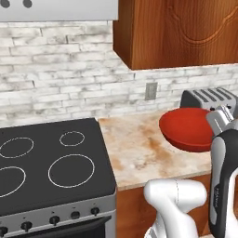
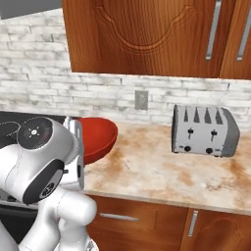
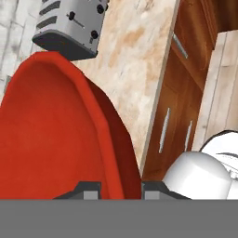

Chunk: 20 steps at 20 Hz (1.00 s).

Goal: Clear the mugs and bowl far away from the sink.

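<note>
Counter [image 2: 162, 171] | bowl [image 3: 51, 135] rim between gripper [image 3: 121, 189] fingers | stovetop [image 1: 46, 162] left

bowl [image 3: 51, 135]: red, smooth, soft sheen; rim sits between the hand's [image 3: 120, 189] dark matt tips.
counter [image 1: 139, 148]: beyond the bowl, mottled beige-and-rust stone look, low sheen.
toaster [image 2: 203, 130]: far side of the bowl, brushed grey metal, dark base.
cabinets [image 2: 147, 34]: brown wood grain, satin; metal handles.
backsplash [image 1: 60, 74]: whitewashed brick, rough, matt.
stovetop [image 1: 51, 162]: black, smooth.
</note>
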Available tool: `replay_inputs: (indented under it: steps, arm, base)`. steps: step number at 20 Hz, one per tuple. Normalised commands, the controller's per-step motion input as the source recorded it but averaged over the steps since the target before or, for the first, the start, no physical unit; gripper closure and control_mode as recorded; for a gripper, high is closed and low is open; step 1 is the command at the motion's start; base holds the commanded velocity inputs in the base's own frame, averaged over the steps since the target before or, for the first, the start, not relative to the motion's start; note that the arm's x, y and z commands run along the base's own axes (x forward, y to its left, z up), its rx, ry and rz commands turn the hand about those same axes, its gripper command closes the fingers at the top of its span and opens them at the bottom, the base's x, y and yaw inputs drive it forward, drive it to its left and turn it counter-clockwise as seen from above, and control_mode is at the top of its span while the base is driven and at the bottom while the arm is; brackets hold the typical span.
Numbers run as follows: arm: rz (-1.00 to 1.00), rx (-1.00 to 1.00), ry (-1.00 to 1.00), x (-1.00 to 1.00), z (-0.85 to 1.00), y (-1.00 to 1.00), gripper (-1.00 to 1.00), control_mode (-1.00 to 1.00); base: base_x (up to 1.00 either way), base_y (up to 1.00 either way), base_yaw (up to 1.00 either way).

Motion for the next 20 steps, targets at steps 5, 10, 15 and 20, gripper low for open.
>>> replay_inputs:
  steps: [5, 10, 15, 20]
  arm:
    - [0.11, 0.04, 0.0, 0.23, -0.61, 0.0, 1.0, -1.0]
    - [0.12, 0.02, -0.08, 0.52, -0.79, -0.02, 1.0, -1.0]
    - [0.09, 0.01, -0.07, 0.79, -0.66, 0.0, 1.0, -1.0]
    - [0.11, 0.0, -0.05, 0.95, -0.58, 0.0, 1.0, -1.0]
  base:
    - [0.02, 0.0, 0.04]
    - [0.0, 0.0, 0.0]
    - [0.0, 0.0, 0.0]
    - [0.0, 0.0, 0.0]
